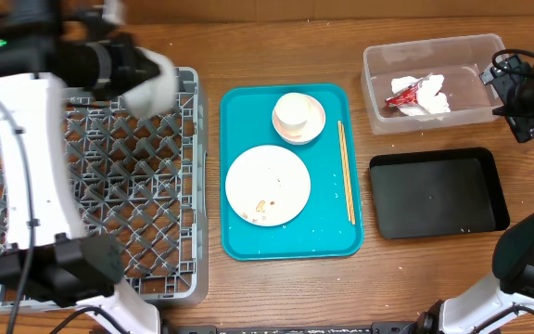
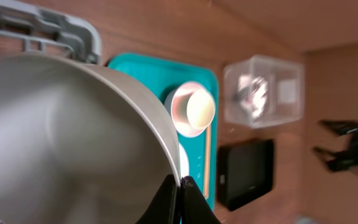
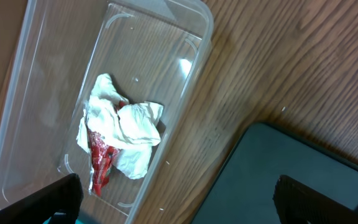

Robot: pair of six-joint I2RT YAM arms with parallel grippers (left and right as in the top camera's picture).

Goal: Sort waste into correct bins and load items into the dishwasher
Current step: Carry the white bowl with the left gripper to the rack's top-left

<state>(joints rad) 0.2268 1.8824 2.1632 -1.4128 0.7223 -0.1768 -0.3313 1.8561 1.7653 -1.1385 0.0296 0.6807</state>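
Fingers (image 2: 166, 200) of the left gripper (image 2: 180, 185) are pinching the white bowl (image 2: 61, 137) by its rim over the grey dish rack (image 1: 109, 186). The right gripper (image 3: 176, 199) is hanging spread wide near the clear tub (image 3: 199, 28), which is holding the napkin (image 3: 129, 134) and the red wrapper (image 3: 101, 163).

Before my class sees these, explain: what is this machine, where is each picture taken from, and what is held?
Two robot arms work at a table. One picture looks down from above; the others come from each wrist. The left gripper is shut on a white bowl over the grey dish rack. The right gripper hangs open and empty by the clear tub, which holds a napkin and a red wrapper. The teal tray carries a plate, a cup on a saucer and chopsticks. A black tray sits nearby.
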